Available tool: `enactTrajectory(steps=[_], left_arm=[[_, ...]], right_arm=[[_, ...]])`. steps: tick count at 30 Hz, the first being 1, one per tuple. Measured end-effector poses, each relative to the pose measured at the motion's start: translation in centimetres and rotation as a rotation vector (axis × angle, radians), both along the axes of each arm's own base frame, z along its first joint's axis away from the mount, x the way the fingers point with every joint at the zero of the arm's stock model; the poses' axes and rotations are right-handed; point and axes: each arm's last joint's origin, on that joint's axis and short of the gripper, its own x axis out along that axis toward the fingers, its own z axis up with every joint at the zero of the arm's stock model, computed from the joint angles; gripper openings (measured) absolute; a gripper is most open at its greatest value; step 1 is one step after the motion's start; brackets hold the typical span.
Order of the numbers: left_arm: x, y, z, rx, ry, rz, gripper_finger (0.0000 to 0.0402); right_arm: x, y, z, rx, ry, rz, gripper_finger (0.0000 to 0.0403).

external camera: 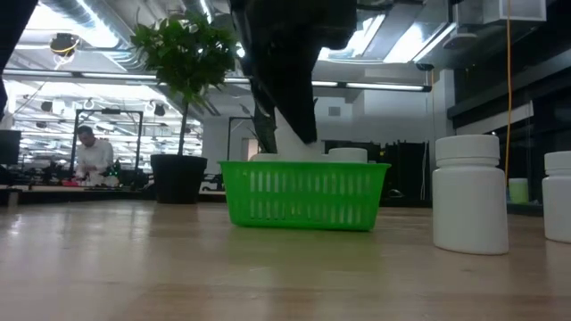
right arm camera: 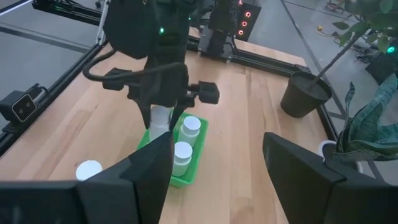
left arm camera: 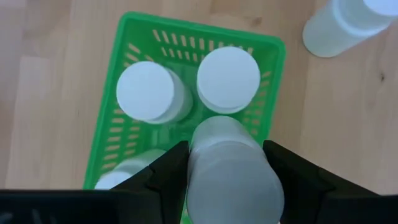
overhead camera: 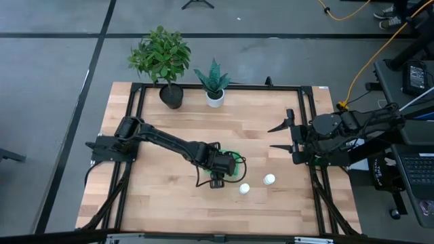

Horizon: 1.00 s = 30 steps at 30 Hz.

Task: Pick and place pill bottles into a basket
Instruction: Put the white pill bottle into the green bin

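Left gripper [left arm camera: 227, 177] clamped on pill bottle [left arm camera: 231, 168], fingers [left arm camera: 158, 180] pressing its sides, bottle suspended over green basket [left arm camera: 273, 53]. Directly beyond held bottle: two capped bottles [left arm camera: 227, 79] upright side by side inside basket; another cap partly visible beside finger. Outside basket, toward right arm: two bottles [overhead camera: 244, 189] upright on wooden table [overhead camera: 169, 203]. Right gripper [overhead camera: 281, 137] parked at table's right edge, fingers spread, holding nothing.

The left gripper [overhead camera: 217, 175] hid most of the basket [overhead camera: 234, 160] from above. In the low view, one bottle [external camera: 558, 196] was cut off at the edge. The basket's near end lay hidden behind the held bottle [left arm camera: 231, 168].
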Motion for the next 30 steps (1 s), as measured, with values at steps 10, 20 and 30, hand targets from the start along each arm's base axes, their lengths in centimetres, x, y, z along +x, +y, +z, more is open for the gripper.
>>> enactTrajectory(steps=[10, 20, 30], left_arm=[[0.7, 0.4, -1.8, -0.02, 0.034, -0.014, 0.0177], [1.1, 0.9, -2.2, -0.03, 0.037, -0.018, 0.0177], [1.1, 1.0, -2.2, -0.043, 0.04, -0.021, 0.0184]], right_arm=[[0.0, 0.0, 0.0, 0.0, 0.005, 0.0, 0.0248], [0.0, 0.0, -0.1, 0.0, 0.007, 0.0, 0.0248], [0.0, 0.0, -0.1, 0.019, 0.008, -0.008, 0.0248]])
